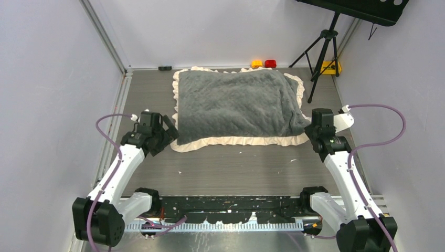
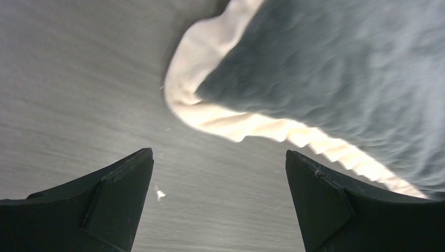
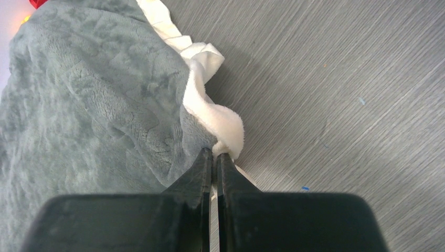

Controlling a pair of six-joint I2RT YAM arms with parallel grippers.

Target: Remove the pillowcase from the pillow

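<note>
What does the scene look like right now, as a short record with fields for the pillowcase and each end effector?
pillowcase: lies flat on the table, grey face up, cream frill around the edges
pillow: not visible; no yellow shows on the pillowcase
left end effector: open, just off the near-left frilled corner, holding nothing
right end effector: shut on the frill at the near-right corner
task state: cover not yet pulled off
</note>
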